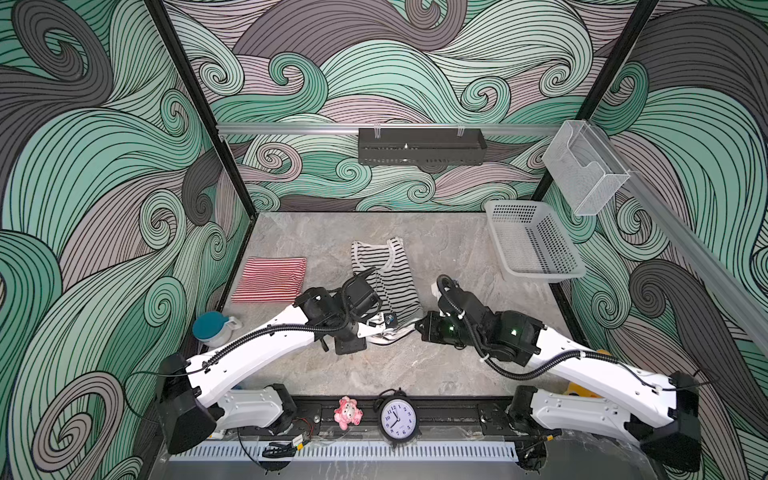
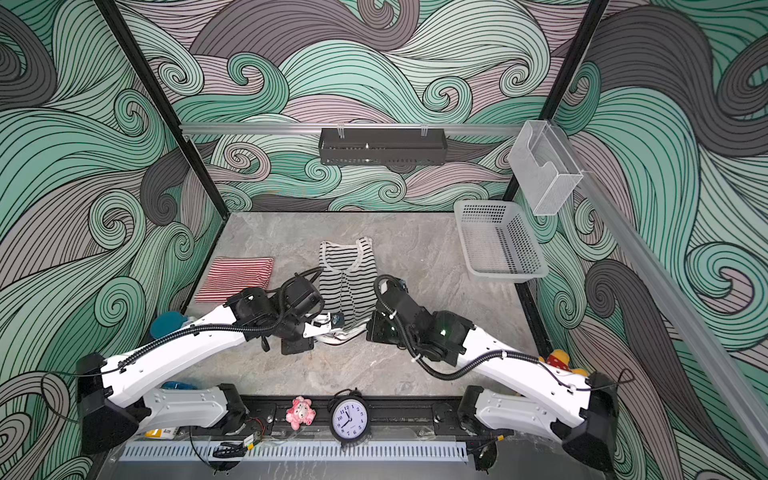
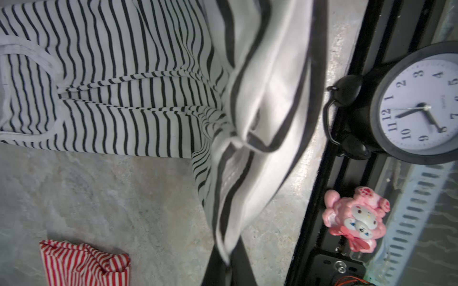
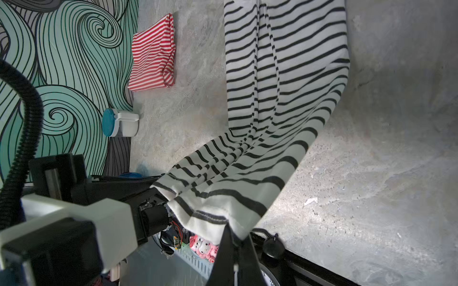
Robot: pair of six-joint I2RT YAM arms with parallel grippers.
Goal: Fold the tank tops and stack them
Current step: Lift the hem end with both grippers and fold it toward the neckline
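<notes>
We see the black-and-white tank top [image 1: 390, 282] lying along the middle of the bench [image 1: 415, 370], its white-trimmed neckline toward the far edge and its long sides folded in, so that it forms a narrow strip. Its hem end, toward the near edge, is lifted off the surface and bunched. Our left gripper [image 1: 384, 326] is clamped on one corner of that hem, and in its wrist view the cloth runs down between the closed fingers [image 3: 220, 270]. Our right gripper [image 1: 417, 326] is pinched tight on the opposite corner, just beside the left one, and its wrist view shows the striped fabric draping up from the grip. The red-and-white tank top [image 1: 270, 279] lies folded into a flat rectangle near the left edge, well apart from both grippers. A white basket [image 1: 544, 274] sits at the far right corner. A clock [image 1: 398, 419] and a pink toy [image 1: 348, 412] stand along the near edge, and a blue-lidded container [image 1: 212, 328] sits at the left edge.
</notes>
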